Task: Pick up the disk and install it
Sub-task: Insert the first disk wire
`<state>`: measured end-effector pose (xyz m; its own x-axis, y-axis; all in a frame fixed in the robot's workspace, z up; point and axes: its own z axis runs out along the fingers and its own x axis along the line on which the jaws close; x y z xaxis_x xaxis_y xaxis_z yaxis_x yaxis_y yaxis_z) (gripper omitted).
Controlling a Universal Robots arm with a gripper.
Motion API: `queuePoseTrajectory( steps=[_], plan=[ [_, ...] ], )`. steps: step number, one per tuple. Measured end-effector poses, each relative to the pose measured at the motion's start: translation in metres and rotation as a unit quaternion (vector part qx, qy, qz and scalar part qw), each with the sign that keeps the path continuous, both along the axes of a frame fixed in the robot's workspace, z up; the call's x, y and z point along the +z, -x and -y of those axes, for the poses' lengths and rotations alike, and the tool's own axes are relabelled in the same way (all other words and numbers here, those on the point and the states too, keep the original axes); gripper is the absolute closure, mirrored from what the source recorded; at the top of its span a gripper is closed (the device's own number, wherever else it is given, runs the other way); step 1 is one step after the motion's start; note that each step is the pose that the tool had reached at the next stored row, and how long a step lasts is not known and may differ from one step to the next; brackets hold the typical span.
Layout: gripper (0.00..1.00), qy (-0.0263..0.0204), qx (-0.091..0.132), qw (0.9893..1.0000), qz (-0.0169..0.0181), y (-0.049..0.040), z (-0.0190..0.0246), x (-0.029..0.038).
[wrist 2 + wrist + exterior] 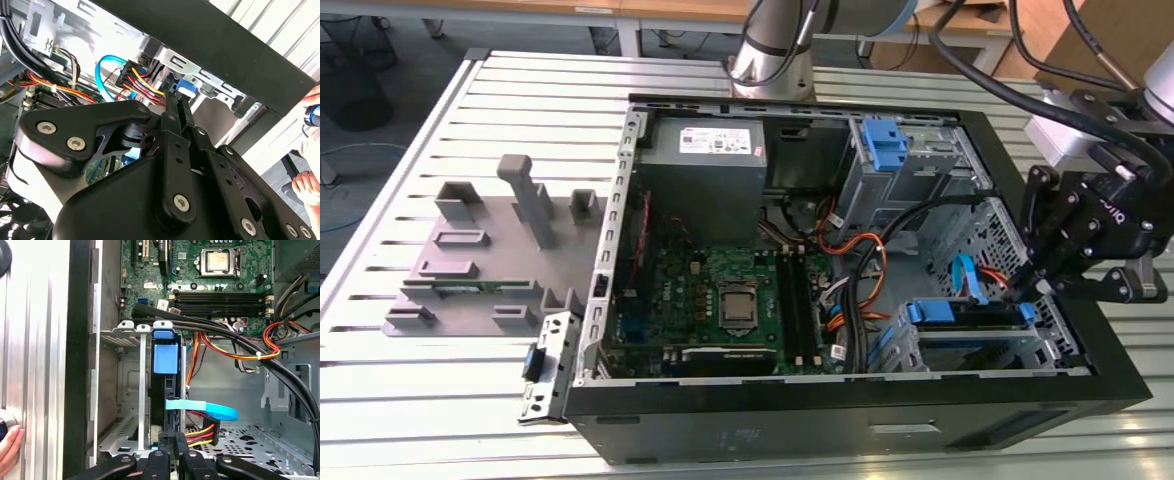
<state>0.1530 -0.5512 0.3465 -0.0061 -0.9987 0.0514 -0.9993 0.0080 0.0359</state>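
Observation:
The disk (pixel 977 318) sits in the metal drive cage (pixel 987 350) at the near right corner of the open computer case, its blue rails showing. In the first wrist view the disk (pixel 165 390) is edge-on in its slot, with a blue tab on its end. My gripper (pixel 1031 287) hangs over the case's right wall just above the cage. Both wrist views show its black fingers (pixel 169 450) pressed together, and nothing visible sits between them. The fingertips (pixel 178 97) rest at the disk's blue end (pixel 188 87).
A blue flat cable (pixel 210 410) and red-yellow power wires (pixel 200 432) cross beside the slot. The motherboard (pixel 734 300) and the grey power-supply box (pixel 707 150) fill the case. A grey stand (pixel 480 250) lies to the exterior view's left. A person's hand (pixel 7 450) is outside the case wall.

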Motion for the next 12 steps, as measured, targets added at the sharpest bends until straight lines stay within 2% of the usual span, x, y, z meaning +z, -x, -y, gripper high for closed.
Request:
queuePoseTrajectory(
  steps=[12],
  plan=[
    [0.84,0.0020,0.000,1.0000,0.0000,0.0000,0.0014,0.0001]
  ],
)
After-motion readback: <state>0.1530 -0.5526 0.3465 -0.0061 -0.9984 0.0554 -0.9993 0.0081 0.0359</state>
